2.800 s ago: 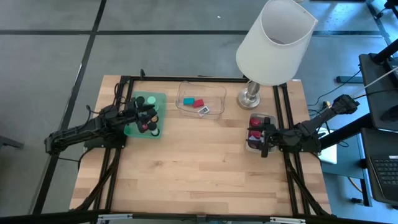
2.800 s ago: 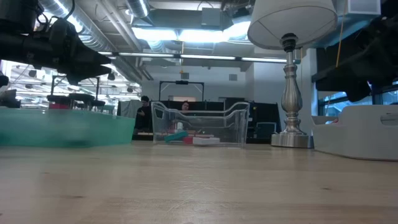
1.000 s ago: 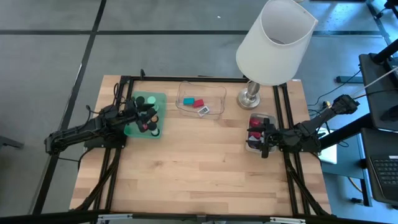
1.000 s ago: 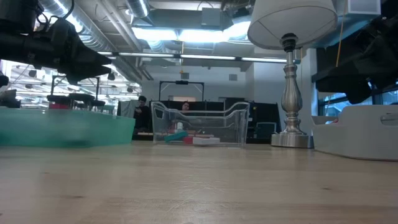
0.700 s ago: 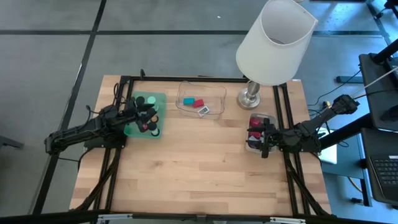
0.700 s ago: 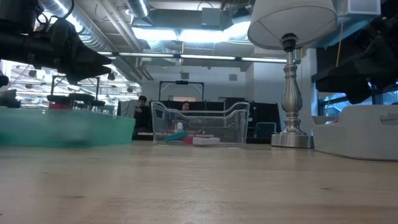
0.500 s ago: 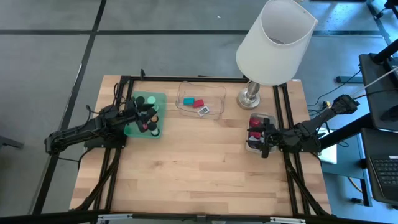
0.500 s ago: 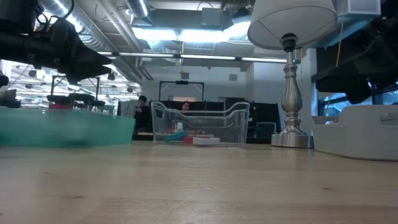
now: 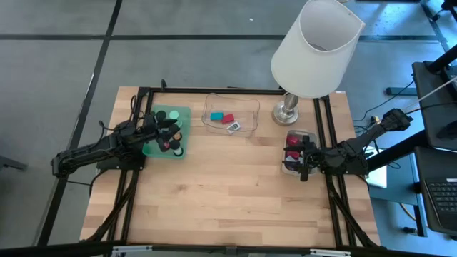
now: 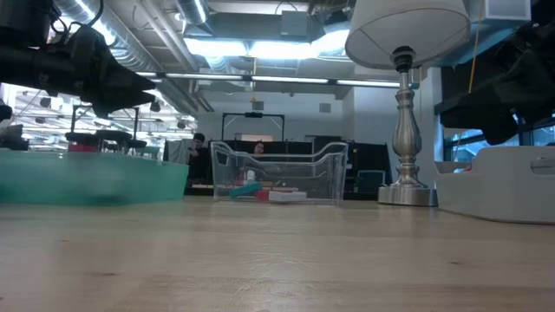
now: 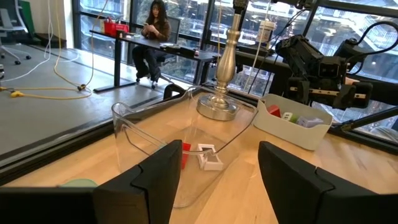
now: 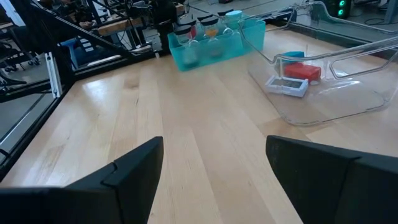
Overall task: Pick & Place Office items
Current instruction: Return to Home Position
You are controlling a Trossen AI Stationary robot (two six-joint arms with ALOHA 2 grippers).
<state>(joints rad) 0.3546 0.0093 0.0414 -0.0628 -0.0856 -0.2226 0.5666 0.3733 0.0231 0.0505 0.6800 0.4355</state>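
The office items lie in three trays. Small clear bottles with black and coloured lids fill the green tray [image 9: 182, 113]. A teal piece [image 9: 216, 116], a red piece [image 9: 228, 118] and a white piece [image 9: 233, 127] lie in the clear tray [image 9: 251, 107]. Red pieces [image 9: 293, 140] lie in the grey tray [image 9: 285, 161]. My left gripper [image 9: 173, 133] hovers over the green tray, open and empty [image 11: 217, 186]. My right gripper [image 9: 304, 163] hangs at the grey tray's near side, open and empty [image 12: 214, 186].
A big white lamp [image 9: 314, 46] stands on its metal base [image 9: 287, 112] at the far right, between the clear and grey trays. Bare wood [image 9: 228, 193] covers the table's middle and near half. A person [image 11: 152, 37] sits in the room behind.
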